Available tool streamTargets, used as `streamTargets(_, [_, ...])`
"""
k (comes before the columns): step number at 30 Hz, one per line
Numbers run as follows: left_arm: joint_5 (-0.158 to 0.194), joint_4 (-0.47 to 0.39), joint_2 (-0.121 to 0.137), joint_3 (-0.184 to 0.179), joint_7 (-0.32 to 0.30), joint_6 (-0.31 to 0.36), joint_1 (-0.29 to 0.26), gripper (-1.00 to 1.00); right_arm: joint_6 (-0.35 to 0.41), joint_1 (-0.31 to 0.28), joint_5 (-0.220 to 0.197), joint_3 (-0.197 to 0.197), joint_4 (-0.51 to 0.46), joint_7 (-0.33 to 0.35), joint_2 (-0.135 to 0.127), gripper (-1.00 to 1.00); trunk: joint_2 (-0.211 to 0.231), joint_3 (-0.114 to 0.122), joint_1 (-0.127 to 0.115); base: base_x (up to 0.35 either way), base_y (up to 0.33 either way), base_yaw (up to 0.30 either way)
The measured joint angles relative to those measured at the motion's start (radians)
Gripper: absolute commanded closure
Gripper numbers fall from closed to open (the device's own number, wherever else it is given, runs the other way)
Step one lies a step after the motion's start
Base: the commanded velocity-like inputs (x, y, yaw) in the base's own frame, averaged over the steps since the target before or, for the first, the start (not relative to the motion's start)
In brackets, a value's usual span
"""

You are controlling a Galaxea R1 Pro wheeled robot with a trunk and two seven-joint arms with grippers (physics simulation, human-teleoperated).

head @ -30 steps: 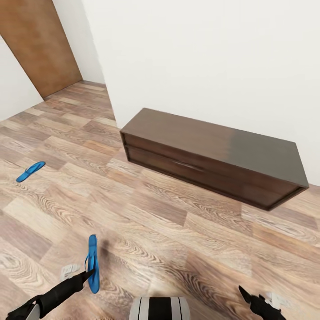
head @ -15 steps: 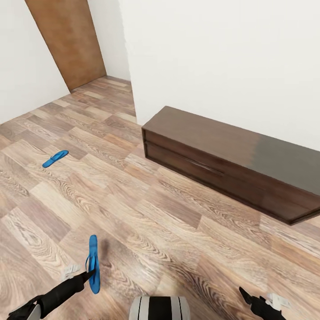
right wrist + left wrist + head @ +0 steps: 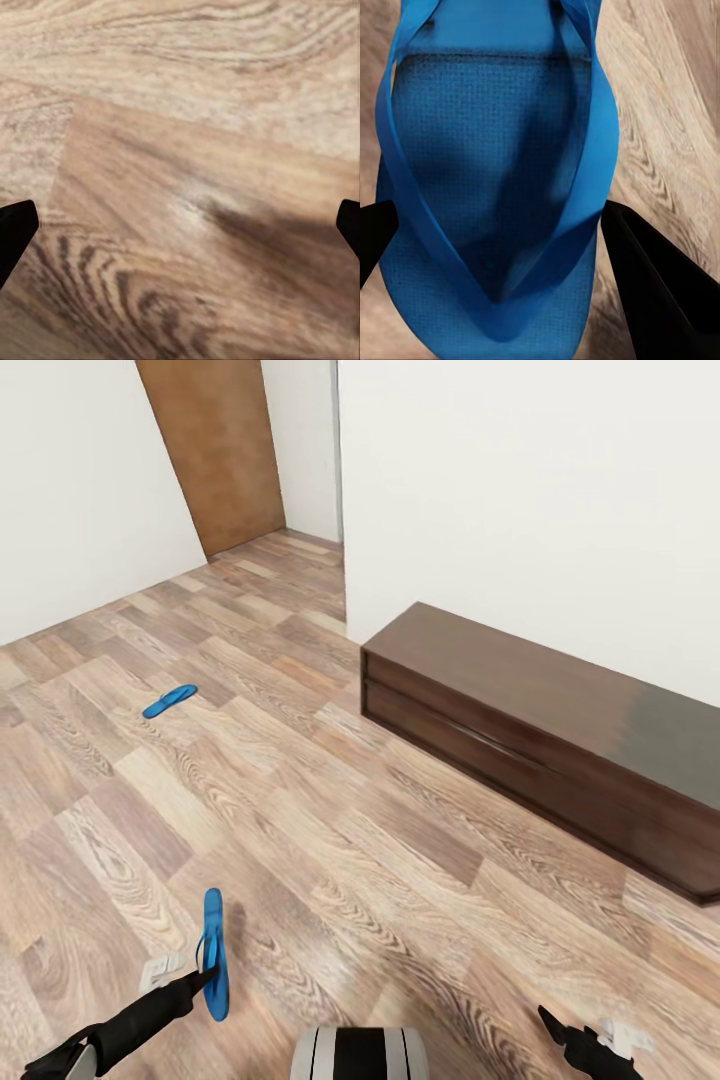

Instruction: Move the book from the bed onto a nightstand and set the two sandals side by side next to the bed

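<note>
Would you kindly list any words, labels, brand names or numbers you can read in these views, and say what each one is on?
No readable text in any view.
Held sandal in the left end effector: plain blue, no brand.
Second sandal on the floor: too small to tell.
Long dark cabinet, door and walls: unmarked.

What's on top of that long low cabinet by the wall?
The long cabinet shows a bare dark-wood top as far as the head view reaches. Its right end runs past the picture's edge, so that part cannot be checked.
</note>
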Motion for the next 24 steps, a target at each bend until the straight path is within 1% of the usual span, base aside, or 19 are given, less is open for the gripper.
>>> streamTargets(3, [-0.005,0.000,0.000,0.000,0.000,0.000,0.000,1.00,0.000,0.000,0.000,0.000,0.000,0.000,0.000,-1.00,0.001,0.011,-0.001,0.000,0.000,0.023])
streamTargets(9, [-0.030,0.000,-0.006,0.000,0.000,0.000,0.000,1.00,0.000,0.000,0.000,0.000,0.000,0.000,0.001,-1.00,0.002,0.034,-0.004,0.000,0.000,0.004])
streamTargets(24, [-0.039,0.000,-0.014,0.000,0.000,0.000,0.000,1.00,0.000,0.000,0.000,0.000,0.000,0.000,0.000,-1.00,0.006,0.092,-0.011,0.000,0.000,0.000])
